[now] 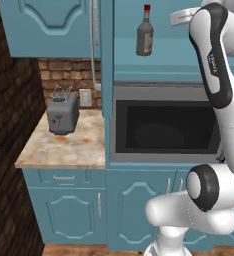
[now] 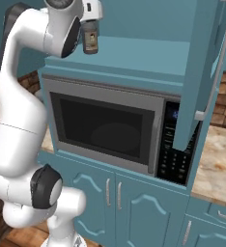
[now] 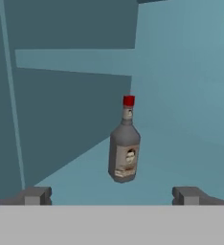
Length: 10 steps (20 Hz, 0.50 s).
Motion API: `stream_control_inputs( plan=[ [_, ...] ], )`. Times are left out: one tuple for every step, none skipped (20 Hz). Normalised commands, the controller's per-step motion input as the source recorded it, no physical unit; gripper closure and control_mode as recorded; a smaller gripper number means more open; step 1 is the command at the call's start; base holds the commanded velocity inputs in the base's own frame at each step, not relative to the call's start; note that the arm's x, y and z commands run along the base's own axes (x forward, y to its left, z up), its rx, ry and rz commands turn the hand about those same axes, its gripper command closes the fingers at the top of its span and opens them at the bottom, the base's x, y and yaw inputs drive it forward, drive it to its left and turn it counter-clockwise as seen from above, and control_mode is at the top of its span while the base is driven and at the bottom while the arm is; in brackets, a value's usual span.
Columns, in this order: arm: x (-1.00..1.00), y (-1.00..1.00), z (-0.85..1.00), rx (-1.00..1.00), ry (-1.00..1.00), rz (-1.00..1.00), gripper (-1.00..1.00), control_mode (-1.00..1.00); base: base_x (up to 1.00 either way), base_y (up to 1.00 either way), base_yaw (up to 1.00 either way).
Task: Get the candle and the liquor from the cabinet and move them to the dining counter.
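The liquor (image 3: 125,150), a dark grey bottle with a red cap and a pale label, stands upright on the shelf inside the open teal cabinet (image 1: 49,25). It also shows at the top of both base views (image 1: 145,32) (image 2: 90,41). My gripper (image 3: 111,195) is raised to shelf height and faces the bottle. It is open, with its two fingertips (image 3: 37,195) spread wide and nothing between them. The bottle stands a little ahead of the tips, apart from them. The candle and the dining counter are out of view.
A built-in microwave (image 1: 164,125) sits right under the cabinet shelf. A grey toaster (image 1: 63,115) stands on the small marble counter (image 1: 84,145) to the left. The cabinet's open door (image 2: 202,72) juts out on the right, and the other door's handle (image 1: 94,45) hangs at the left.
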Motion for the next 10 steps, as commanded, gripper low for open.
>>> stream_control_inputs(
  plan=[
    [0.24, -0.01, 0.0, 0.0, 0.0, 0.0, -1.0, -1.0, 0.0, 0.0, 0.0],
    [0.24, 0.0, 0.0, 0.0, 0.0, 0.0, -1.0, -1.0, 0.0, 0.0, 0.0],
    [0.29, 0.0, 0.0, 0.0, 0.0, 0.0, -1.0, -1.0, 0.0, 0.0, 0.0],
    [0.3, -0.01, 0.0, 0.0, 0.0, 0.0, -1.0, -1.0, 0.0, 0.0, 0.0],
    [0.33, 0.0, 0.0, 0.0, 0.0, 0.0, -1.0, -1.0, 0.0, 0.0, 0.0],
    [0.35, 0.0, 0.0, 0.0, 0.0, 0.0, -1.0, -1.0, 0.0, 0.0, 0.0],
    [0.36, -0.01, 0.0, 0.0, 0.0, 0.0, -1.0, -1.0, 0.0, 0.0, 0.0],
    [0.4, 0.0, 0.0, 0.0, 0.0, 0.0, -1.0, -1.0, 0.0, 0.0, 0.0],
    [0.42, 0.0, 0.0, 0.0, 0.0, 0.0, -1.0, -1.0, 0.0, 0.0, 0.0],
    [0.42, 0.0, 0.0, 0.0, 0.0, 0.0, -1.0, -1.0, 0.0, 0.0, 0.0]
  ],
)
